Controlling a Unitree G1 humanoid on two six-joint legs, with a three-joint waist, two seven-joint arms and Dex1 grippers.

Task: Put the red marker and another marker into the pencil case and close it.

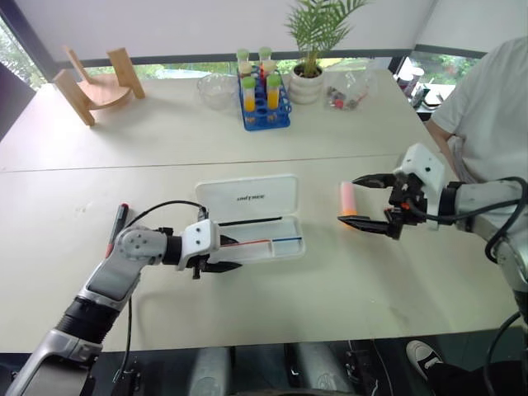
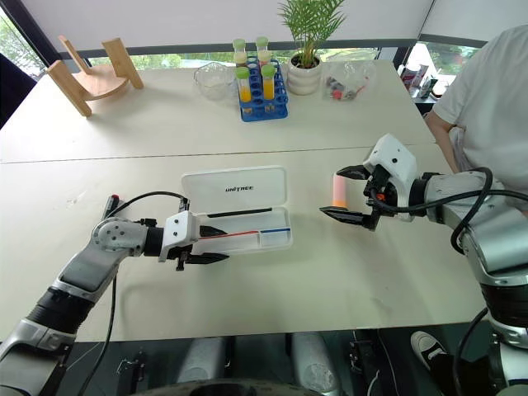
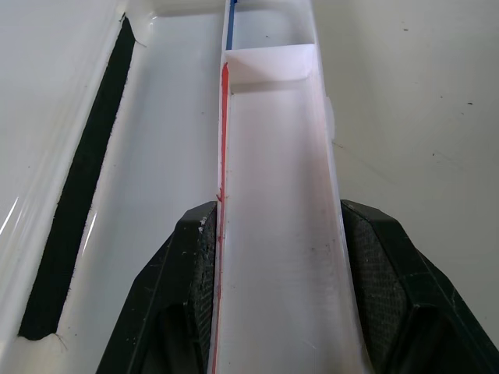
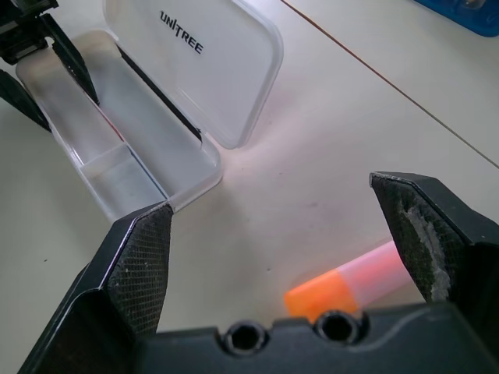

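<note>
Loading step, neither marker yet inside: pencil case [image 1: 252, 216] open on bench [image 1: 247, 305], left hand [image 1: 221, 266] apart astride its tray wall; right hand [image 1: 370, 202] wide above pink-orange marker [image 1: 349, 199], holding still; red marker [image 1: 116, 226] lies beyond left arm.

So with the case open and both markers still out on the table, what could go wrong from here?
1. The left gripper straddles the front wall of the pencil case; closing or pulling could drag or tip the light tray.
2. The right gripper hangs open above the pink-orange marker; an off-centre pinch could roll it away.
3. The red marker lies behind the left arm, so a backward swing could knock it.
</note>
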